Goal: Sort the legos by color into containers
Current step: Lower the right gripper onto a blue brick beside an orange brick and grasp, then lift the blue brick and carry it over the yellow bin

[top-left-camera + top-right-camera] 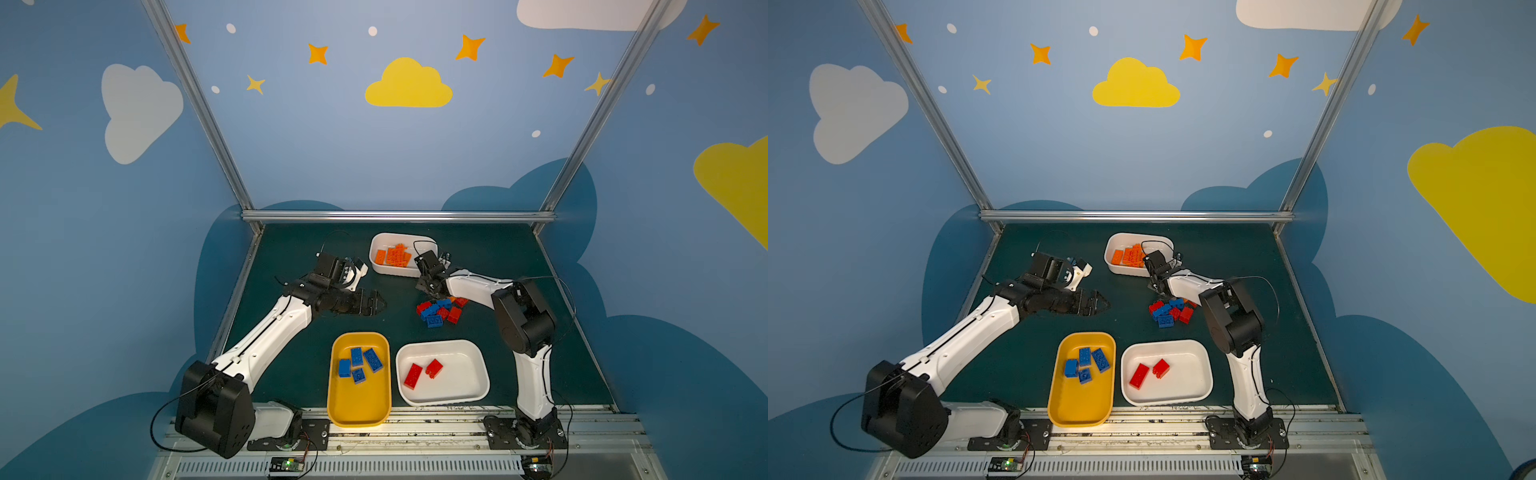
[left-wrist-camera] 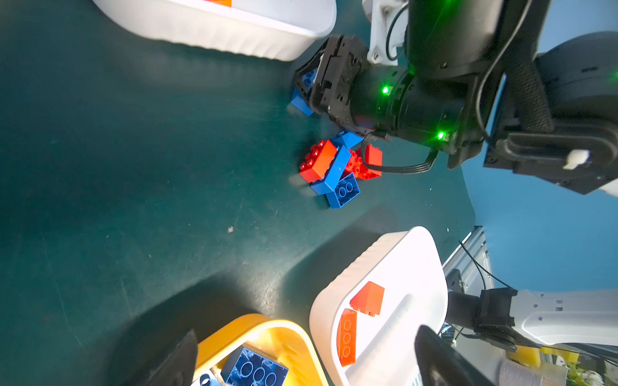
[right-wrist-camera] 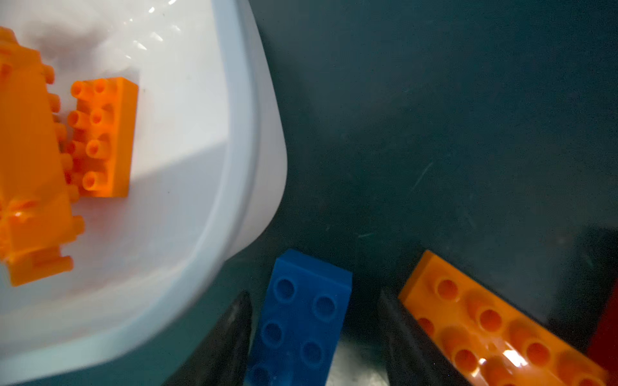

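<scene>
Blue sky-painted walls [image 1: 332,158] close in a dark green tabletop [image 1: 498,253].
White and yellow clouds [image 1: 409,85] and orange stars [image 1: 469,46] dot the walls; aluminium frame bars [image 1: 395,216] run along the corners and back edge, and a slotted metal rail [image 1: 415,432] lines the near edge.

Green mat [image 1: 498,253], starry blue wall [image 1: 332,145]
</scene>
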Robot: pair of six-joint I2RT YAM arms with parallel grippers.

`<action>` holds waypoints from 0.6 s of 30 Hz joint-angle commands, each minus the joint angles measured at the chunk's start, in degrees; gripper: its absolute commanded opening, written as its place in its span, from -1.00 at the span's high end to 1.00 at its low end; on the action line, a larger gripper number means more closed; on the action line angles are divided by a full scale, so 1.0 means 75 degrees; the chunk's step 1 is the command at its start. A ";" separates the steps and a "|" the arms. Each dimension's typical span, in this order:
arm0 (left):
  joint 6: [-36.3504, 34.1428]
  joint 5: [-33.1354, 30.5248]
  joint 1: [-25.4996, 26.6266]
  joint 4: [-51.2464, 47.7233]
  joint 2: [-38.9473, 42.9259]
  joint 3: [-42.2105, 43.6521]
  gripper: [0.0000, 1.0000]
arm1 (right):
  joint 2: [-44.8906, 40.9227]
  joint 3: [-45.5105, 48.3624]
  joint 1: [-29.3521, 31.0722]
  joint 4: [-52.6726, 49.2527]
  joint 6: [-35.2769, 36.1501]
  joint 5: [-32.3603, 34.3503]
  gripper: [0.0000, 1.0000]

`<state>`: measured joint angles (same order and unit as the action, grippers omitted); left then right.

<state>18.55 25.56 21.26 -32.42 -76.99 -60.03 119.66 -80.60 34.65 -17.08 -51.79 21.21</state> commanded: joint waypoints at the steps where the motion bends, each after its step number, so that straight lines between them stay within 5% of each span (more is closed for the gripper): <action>1: -0.0021 0.0200 -0.0063 0.0060 -0.0063 0.0084 -0.99 | -0.0163 0.0168 0.0009 -0.0569 -0.0009 0.0125 -0.14; 18: -0.0235 0.0312 -0.0131 -0.0094 -0.0305 -0.0035 -1.00 | 0.0416 -0.0352 -0.0257 -0.0911 0.0663 -0.0494 -0.05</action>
<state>17.98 27.24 20.62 -32.10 -79.50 -59.77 120.07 -82.17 33.32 -21.06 -47.90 19.70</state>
